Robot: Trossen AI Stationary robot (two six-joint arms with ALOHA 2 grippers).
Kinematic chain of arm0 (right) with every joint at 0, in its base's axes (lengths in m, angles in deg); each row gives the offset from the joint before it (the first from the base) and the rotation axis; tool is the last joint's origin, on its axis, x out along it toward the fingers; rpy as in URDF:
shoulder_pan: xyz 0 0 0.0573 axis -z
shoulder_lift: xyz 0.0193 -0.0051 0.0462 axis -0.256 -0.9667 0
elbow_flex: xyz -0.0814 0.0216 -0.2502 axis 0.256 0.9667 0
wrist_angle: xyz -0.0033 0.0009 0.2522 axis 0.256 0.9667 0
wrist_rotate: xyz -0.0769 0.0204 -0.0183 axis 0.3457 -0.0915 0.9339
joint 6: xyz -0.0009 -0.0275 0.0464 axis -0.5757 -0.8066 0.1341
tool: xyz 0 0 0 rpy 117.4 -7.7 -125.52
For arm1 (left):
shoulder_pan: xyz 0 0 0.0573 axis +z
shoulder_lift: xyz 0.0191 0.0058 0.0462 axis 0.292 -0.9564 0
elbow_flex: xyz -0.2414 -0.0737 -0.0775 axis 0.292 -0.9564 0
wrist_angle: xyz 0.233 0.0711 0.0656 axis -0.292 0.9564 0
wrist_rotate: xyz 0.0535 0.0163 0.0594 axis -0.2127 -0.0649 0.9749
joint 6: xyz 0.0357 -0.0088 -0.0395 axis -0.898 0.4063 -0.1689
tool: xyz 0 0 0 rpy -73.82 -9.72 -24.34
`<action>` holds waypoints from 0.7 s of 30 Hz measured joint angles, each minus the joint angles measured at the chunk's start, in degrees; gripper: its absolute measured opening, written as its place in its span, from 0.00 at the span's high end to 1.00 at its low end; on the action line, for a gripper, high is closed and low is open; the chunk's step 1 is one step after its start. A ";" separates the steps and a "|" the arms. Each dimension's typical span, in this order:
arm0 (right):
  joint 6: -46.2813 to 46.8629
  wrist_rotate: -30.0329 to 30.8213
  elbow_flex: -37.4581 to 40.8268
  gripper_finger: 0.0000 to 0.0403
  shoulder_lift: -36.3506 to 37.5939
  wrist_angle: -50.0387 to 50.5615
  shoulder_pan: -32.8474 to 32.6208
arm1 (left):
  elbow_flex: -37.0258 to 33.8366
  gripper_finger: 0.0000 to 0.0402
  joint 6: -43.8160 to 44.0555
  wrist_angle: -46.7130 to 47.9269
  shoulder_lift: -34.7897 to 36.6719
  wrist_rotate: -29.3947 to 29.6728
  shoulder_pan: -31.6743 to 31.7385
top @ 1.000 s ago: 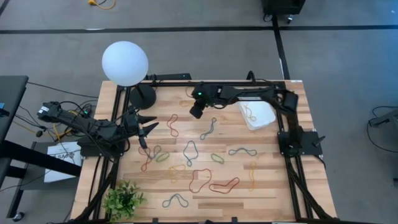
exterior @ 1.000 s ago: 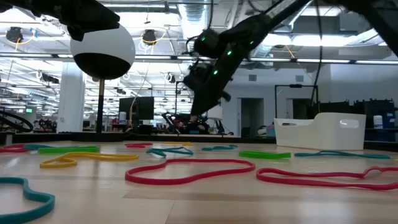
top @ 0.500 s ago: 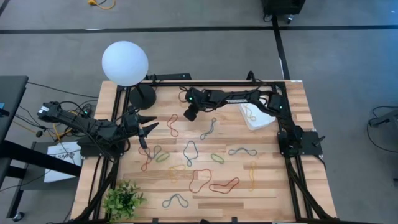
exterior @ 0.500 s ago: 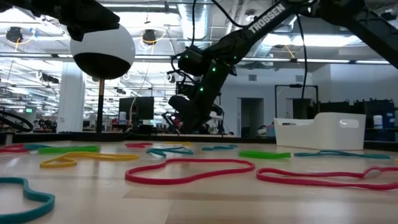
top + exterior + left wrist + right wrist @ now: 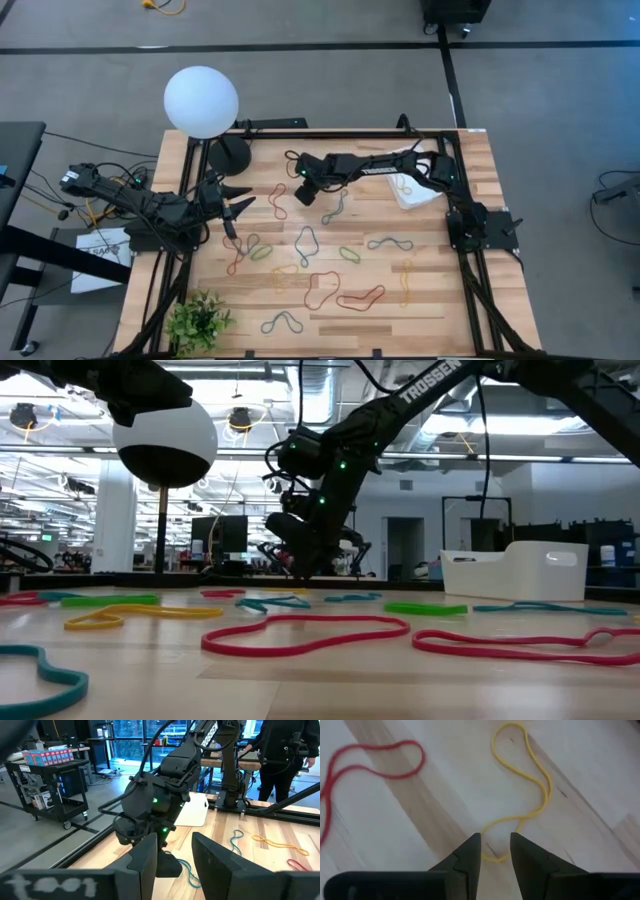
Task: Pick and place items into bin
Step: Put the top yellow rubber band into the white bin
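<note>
Right gripper [image 5: 304,193] low over the far middle of the table [image 5: 440,300], arm stretched across from the right side; in the right wrist view its two dark fingers [image 5: 465,857] stand a little apart with a narrow gap, tips straddling the near end of a yellow rubber-band loop [image 5: 527,795] that lies flat on the wood, nothing pinched between them that can be seen. A red loop [image 5: 365,770] lies beside the yellow one, apart from the fingers. Low view shows the same gripper [image 5: 300,565] down close to the table surface, contact with the wood not clear. Left gripper [image 5: 240,207] waits over the left side of the table, fingers [image 5: 145,862] parted with open space between them, holding nothing. White bin [image 5: 415,185] sits at the far right of the table, near the right arm's base; a yellow loop [image 5: 400,183] rests inside it. Many other loops scattered flat across the middle and near part of the table: a red one [image 5: 360,298] near the front, a grey-blue one [image 5: 283,322] by the near edge, a green one [image 5: 349,254] in the middle, a yellow one [image 5: 406,283] towards the right. White globe lamp [image 5: 201,101] on its dark base at the far left corner; small green plant [image 5: 198,322] at the near left corner. Left wrist view: a person [image 5: 282,750] in dark clothes stands beyond the table, next to the right arm's base
</note>
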 joint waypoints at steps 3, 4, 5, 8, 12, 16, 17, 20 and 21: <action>1.58 -0.12 0.00 0.76 0.00 1.10 -0.38 | 0.00 0.72 0.00 0.00 0.00 0.01 0.00; 1.85 -0.25 0.00 0.76 0.00 1.34 -0.53 | 0.00 0.72 0.00 0.00 0.00 0.00 0.01; 1.83 -0.27 0.00 0.76 -0.01 1.25 -0.62 | 0.00 0.72 0.00 0.00 0.00 0.00 0.01; 1.84 -0.83 0.00 0.76 -0.12 1.17 -0.95 | 0.00 0.72 0.03 0.00 0.00 0.00 0.01; 1.94 -1.00 -0.04 0.76 -1.12 0.24 -1.11 | 0.00 0.72 0.05 -0.02 0.00 0.00 0.02; 1.95 -1.36 -0.15 0.76 -2.97 -1.08 -1.44 | 0.00 0.72 0.05 0.00 0.00 0.00 0.01; 1.96 -1.05 -0.18 0.76 -3.45 -1.43 -1.48 | 0.00 0.72 0.05 0.00 0.00 0.00 0.02; 1.93 -0.52 -0.28 0.76 -4.28 -1.96 -1.54 | 0.00 0.72 0.05 0.02 0.00 0.00 0.02; 1.81 -0.65 -0.26 0.76 -4.33 -2.02 -1.50 | 0.00 0.72 0.05 0.02 0.01 0.00 0.00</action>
